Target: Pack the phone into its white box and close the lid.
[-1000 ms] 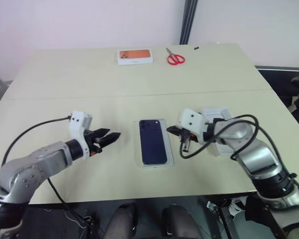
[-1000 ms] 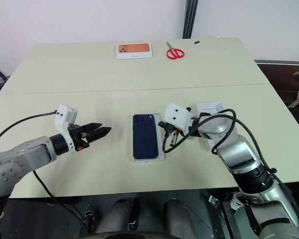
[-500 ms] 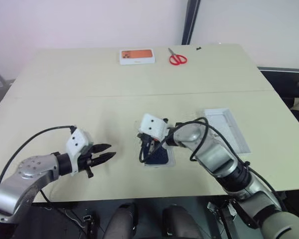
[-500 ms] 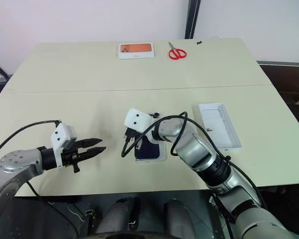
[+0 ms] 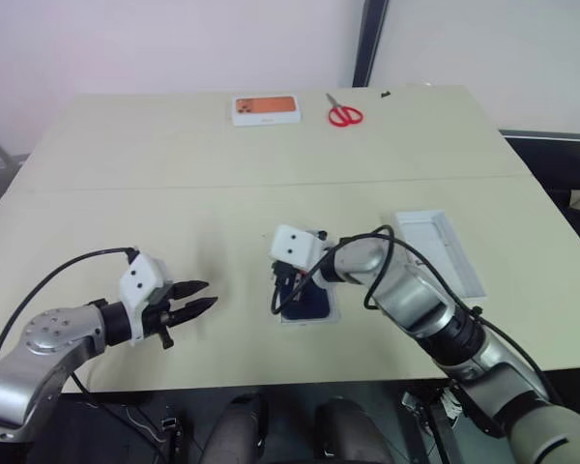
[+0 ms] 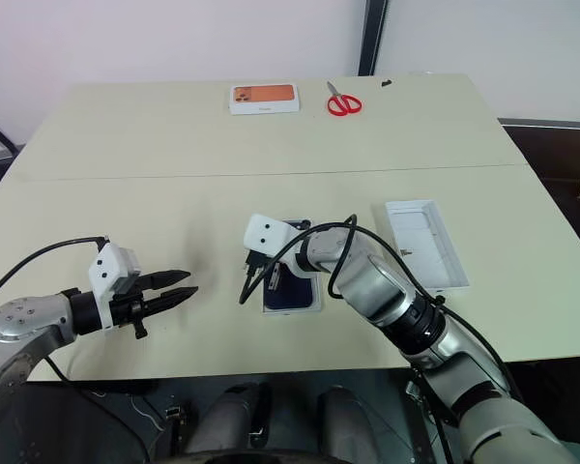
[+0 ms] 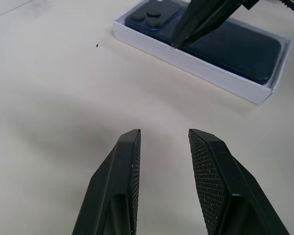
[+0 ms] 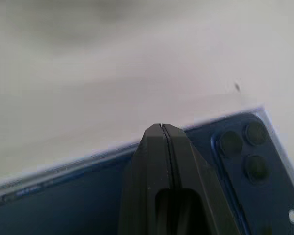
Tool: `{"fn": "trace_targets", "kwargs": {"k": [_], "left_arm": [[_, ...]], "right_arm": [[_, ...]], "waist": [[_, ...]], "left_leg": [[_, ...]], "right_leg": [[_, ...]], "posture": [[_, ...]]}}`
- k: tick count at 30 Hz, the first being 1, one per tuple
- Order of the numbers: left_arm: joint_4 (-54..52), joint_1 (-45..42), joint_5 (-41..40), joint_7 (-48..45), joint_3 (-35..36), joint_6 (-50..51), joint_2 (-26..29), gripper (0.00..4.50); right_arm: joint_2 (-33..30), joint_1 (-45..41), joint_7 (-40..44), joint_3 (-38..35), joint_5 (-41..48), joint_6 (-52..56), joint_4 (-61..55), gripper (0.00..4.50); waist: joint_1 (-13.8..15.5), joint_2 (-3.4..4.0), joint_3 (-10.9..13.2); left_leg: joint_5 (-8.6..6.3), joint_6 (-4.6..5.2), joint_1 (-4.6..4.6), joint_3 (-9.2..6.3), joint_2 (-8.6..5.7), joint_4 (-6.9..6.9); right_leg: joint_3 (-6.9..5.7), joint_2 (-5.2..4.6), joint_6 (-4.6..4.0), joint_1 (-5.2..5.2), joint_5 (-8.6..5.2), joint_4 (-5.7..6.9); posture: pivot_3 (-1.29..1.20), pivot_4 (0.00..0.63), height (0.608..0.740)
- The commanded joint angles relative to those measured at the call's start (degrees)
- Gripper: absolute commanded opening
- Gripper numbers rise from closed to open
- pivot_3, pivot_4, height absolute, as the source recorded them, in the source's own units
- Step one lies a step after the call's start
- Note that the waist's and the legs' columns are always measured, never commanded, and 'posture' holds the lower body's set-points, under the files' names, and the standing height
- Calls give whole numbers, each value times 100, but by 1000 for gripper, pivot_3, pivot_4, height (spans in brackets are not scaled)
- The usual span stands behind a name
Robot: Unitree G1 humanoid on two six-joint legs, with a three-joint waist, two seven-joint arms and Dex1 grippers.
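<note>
Two arms are clad in silver-grey metallic segments joined by black bands. A white, boxy camera housing with two small dark dots is mounted at each wrist. A black cable is looped along each forearm. The left gripper is fitted with two black tapered fingers faced with fine mesh-textured pads. The right gripper is formed of matching smooth black fingers.

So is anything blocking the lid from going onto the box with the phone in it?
Yes. The right gripper, shut, has its tip down on the phone inside the white box, and that arm reaches over it. The lid lies apart on the table.
</note>
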Motion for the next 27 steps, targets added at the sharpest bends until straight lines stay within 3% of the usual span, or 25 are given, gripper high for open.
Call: {"fn": "trace_targets", "kwargs": {"k": [1, 7, 14, 21, 27], "left_arm": [[-41, -19, 63, -42, 180, -33, -43, 1645], [-59, -139, 107, 41, 114, 85, -138, 1645], [-143, -447, 161, 331, -110, 588, -358, 1645], [-142, -608, 347, 201, -371, 548, -410, 1645], [-2, -783, 521, 111, -528, 546, -436, 1645]], "right_arm": [[-63, 13, 43, -43, -4, 12, -303, 0], [2, 107, 45, -541, 286, -257, -596, 0], [-880, 624, 280, -1627, 596, -674, -675, 0], [-1656, 1456, 919, -2081, 1051, -1162, -1166, 0], [-1856, 1665, 913, -2206, 1164, -1197, -1276, 0]], "waist": [[-1, 0, 0], [-1, 0, 0], [19, -2, -1], [5, 1, 0], [16, 1, 0]], "left_leg": [[0, 0, 0, 0, 0, 0], [0, 0, 0, 0, 0, 0], [-4, 7, 0, 0, -2, 9], [-3, 6, 0, 1, 0, 1], [-3, 7, 1, 0, 1, 7]], "right_leg": [[0, 0, 0, 0, 0, 0], [0, 0, 0, 0, 0, 1], [-2, -2, 2, 10, 1, -2], [0, 1, 1, 3, 0, 3], [-1, 1, 2, 9, 1, 4]], "posture": [[0, 150, 740], [0, 150, 740], [0, 150, 740], [0, 150, 740], [0, 150, 740]]}}
